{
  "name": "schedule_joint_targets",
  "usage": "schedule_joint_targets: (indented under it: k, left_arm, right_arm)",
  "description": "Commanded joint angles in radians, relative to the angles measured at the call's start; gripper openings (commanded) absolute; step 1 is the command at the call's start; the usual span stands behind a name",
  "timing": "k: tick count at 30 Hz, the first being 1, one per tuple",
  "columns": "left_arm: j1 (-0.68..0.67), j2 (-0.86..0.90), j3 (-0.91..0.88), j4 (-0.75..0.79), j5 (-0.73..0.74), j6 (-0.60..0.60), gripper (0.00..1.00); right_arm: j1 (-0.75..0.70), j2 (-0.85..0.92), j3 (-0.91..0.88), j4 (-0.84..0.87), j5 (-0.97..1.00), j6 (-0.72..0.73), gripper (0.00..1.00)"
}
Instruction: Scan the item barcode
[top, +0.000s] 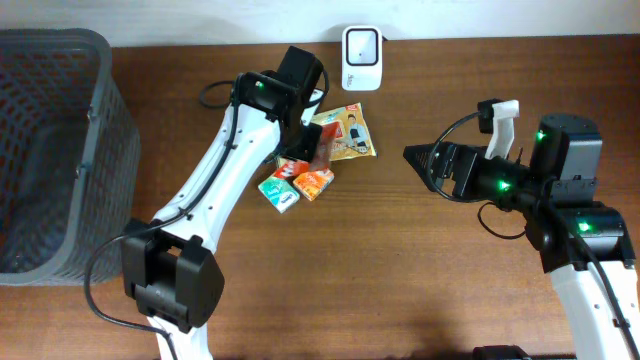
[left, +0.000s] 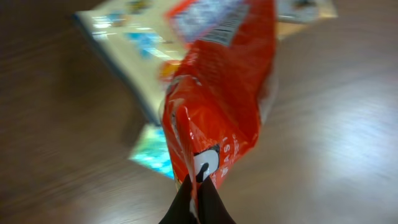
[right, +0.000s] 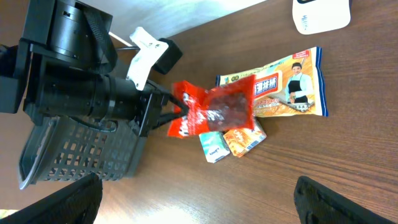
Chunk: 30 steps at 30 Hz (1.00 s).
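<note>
A red snack packet (left: 221, 93) hangs from my left gripper (left: 198, 186), which is shut on the packet's bottom seam. From above, the red packet (top: 318, 148) is lifted over the other snacks, with the left gripper (top: 305, 132) at its upper left end. The white scanner (top: 361, 45) stands at the table's back edge, just beyond the packet. My right gripper (top: 425, 168) is open and holds nothing, off to the right and pointing towards the snacks. In the right wrist view the red packet (right: 214, 112) dangles from the left arm, and the right gripper (right: 199, 205) is spread wide.
A yellow snack packet (top: 350, 133) lies flat beside the red one. A green carton (top: 280, 192) and an orange carton (top: 314, 183) lie just in front. A dark mesh basket (top: 50, 150) fills the left side of the table.
</note>
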Motion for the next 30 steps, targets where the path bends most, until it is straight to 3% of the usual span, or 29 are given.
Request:
schedule_joint_targets:
  k: [1, 12, 16, 30]
  left_arm:
    - [-0.002, -0.030, 0.019, -0.021, -0.254, -0.084, 0.00]
    - [-0.004, -0.030, 0.019, 0.007, -0.364, -0.140, 0.00]
    - [-0.021, -0.028, 0.019, 0.008, -0.289, -0.174, 0.00]
    - [-0.241, 0.151, 0.019, 0.051, -0.277, -0.200, 0.00]
  right_arm:
    - [-0.003, -0.002, 0.004, -0.001, 0.008, 0.004, 0.98]
    - [-0.003, -0.002, 0.004, -0.003, 0.008, 0.001, 0.98]
    - [-0.003, -0.002, 0.004, -0.004, 0.008, 0.001, 0.98]
    - [-0.003, -0.002, 0.004, -0.012, 0.004, 0.001, 0.98]
